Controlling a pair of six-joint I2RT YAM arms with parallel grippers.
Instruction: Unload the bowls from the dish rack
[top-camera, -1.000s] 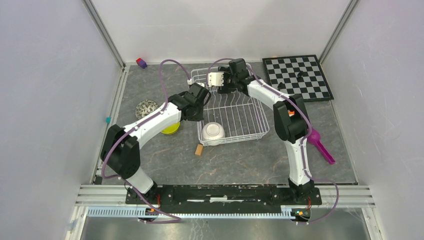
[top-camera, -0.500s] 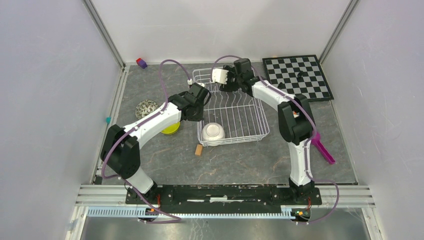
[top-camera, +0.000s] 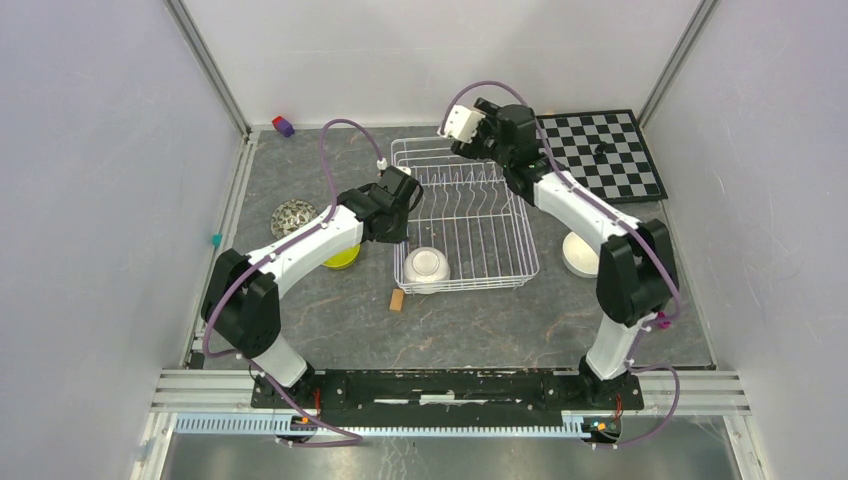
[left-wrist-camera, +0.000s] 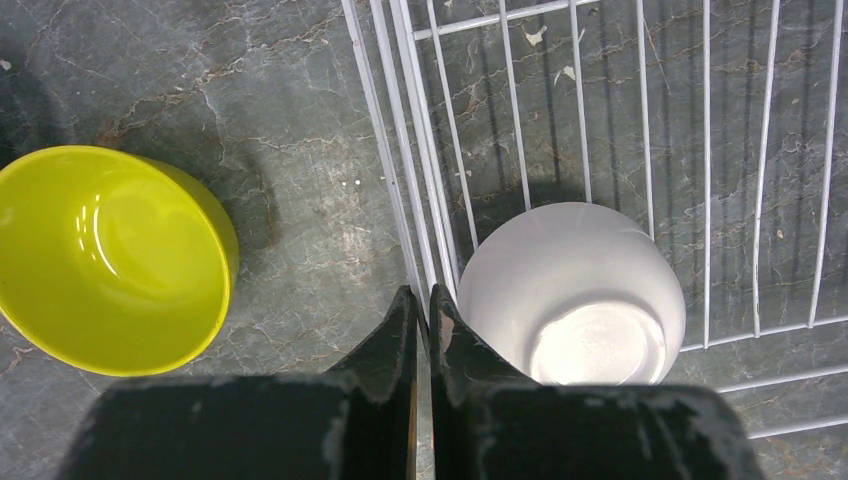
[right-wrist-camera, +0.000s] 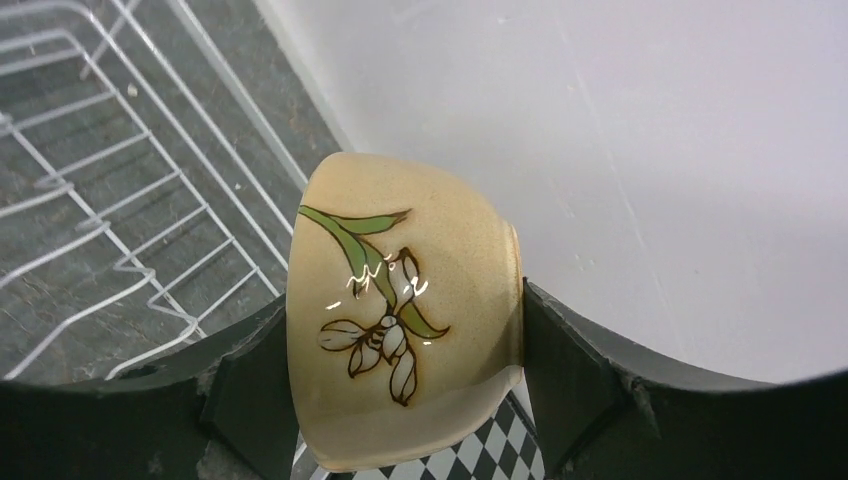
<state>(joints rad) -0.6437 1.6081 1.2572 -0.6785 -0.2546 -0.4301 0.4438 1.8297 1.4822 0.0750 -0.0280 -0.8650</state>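
The white wire dish rack (top-camera: 480, 220) stands mid-table. One white bowl (top-camera: 427, 266) sits in its near left corner and also shows in the left wrist view (left-wrist-camera: 572, 290). My left gripper (top-camera: 402, 232) is shut on the rack's left rim wire (left-wrist-camera: 400, 200), tips (left-wrist-camera: 421, 302) between the white bowl and a lime-green bowl (left-wrist-camera: 110, 255) on the table. My right gripper (top-camera: 487, 118) is raised above the rack's back right corner, shut (right-wrist-camera: 405, 370) on a beige bowl (right-wrist-camera: 400, 250) painted with a flower. The beige bowl is hidden in the top view.
On the table stand the lime-green bowl (top-camera: 342, 258), a patterned bowl (top-camera: 293, 217) at the left and another white bowl (top-camera: 580, 252) right of the rack. A chessboard (top-camera: 595, 150) lies back right. A wooden block (top-camera: 398, 299) lies near the rack's front.
My right arm has lifted the beige bowl up out of the rack and swung to the back right, uncovering the white bowl on the table. The left arm has not moved.
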